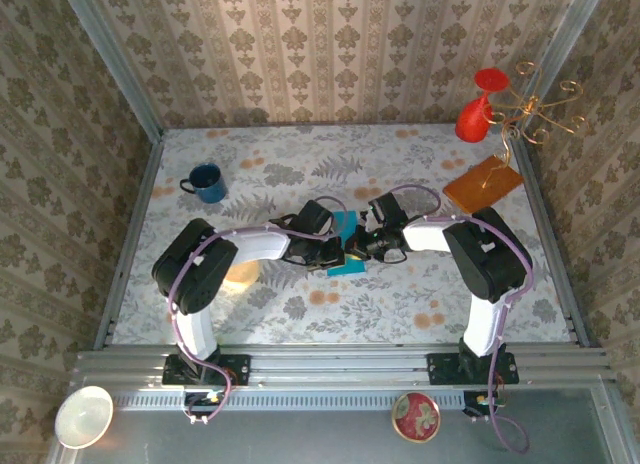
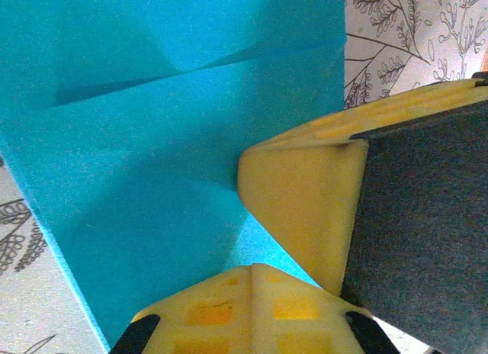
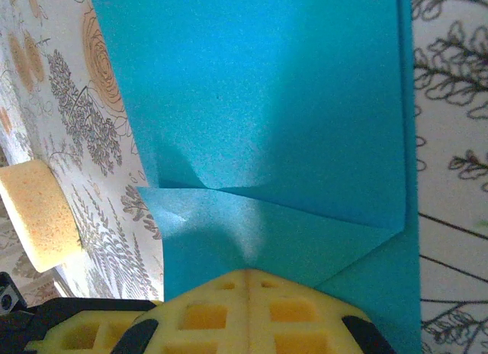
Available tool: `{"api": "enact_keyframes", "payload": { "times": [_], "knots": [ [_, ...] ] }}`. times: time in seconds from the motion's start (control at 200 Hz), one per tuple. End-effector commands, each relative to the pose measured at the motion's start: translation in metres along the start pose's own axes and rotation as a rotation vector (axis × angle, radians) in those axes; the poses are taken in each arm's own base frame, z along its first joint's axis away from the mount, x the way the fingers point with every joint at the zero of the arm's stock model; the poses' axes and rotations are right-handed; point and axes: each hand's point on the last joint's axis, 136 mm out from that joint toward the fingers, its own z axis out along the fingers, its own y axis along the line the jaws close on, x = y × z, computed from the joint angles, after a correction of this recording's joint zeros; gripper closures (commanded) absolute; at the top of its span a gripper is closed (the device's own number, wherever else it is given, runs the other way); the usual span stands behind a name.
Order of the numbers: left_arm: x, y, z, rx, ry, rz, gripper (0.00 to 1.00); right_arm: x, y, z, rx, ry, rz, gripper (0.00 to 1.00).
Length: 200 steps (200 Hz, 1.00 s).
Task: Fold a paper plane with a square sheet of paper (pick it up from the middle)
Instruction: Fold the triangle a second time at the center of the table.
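Top view: the left end effector [image 1: 333, 252] and right end effector [image 1: 363, 246] meet mid-worktop [image 1: 300, 174] over the square sheet of paper [image 1: 345, 224]. Left wrist view: its fingers [image 2: 221, 308] are closed together, tips against the part-folded sheet. Right wrist view: its fingers [image 3: 213, 316] are likewise closed, tips at a crease.

No writing, label, brand or number could be read, the square sheet of paper [image 3: 267, 102] was plain teal, the bench [image 1: 400, 304] cloth and the walls [image 1: 330, 54] carried printed patterns only — leaves and flowers.
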Motion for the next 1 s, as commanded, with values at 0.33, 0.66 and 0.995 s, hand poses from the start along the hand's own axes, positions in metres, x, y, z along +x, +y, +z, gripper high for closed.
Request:
{"api": "enact_keyframes", "payload": {
  "times": [0.33, 0.66, 0.995],
  "knots": [
    [0.025, 0.033, 0.008, -0.067, 0.085, -0.014, 1.00, 0.037, -0.097, 0.009, 0.332, 0.093, 0.145, 0.99],
    [0.071, 0.058, -0.009, -0.085, 0.175, -0.056, 1.00, 0.038, -0.101, 0.008, 0.350, 0.098, 0.142, 0.99],
    [0.043, 0.015, -0.041, 0.098, -0.004, -0.038, 1.00, 0.033, -0.084, 0.003, 0.286, 0.076, 0.125, 0.99]
  ]
}}
